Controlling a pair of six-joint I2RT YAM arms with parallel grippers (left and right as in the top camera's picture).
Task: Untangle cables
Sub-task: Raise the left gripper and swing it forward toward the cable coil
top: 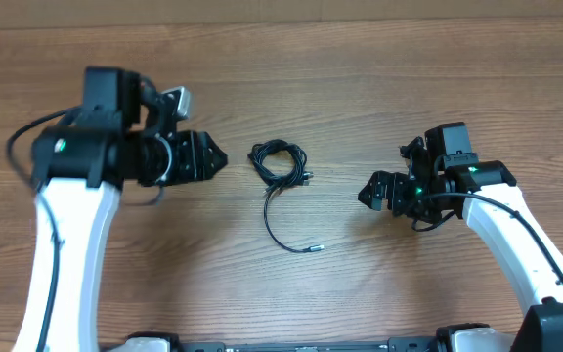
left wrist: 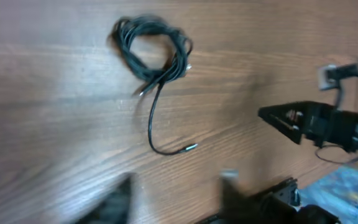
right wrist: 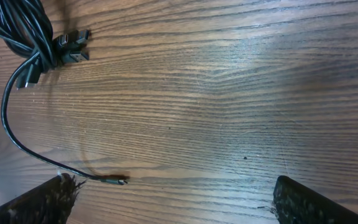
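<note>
Right fingers spread, cables coiled, tail toward robot

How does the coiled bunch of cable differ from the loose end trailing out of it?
The coiled bundle is several strands looped into a tangled ring; the loose tail is a single strand. The coiled bundle sits compact; the loose tail swings away in an open arc, ending in a small silvery plug. Both are thin, black and lie on the wooden table.
</note>
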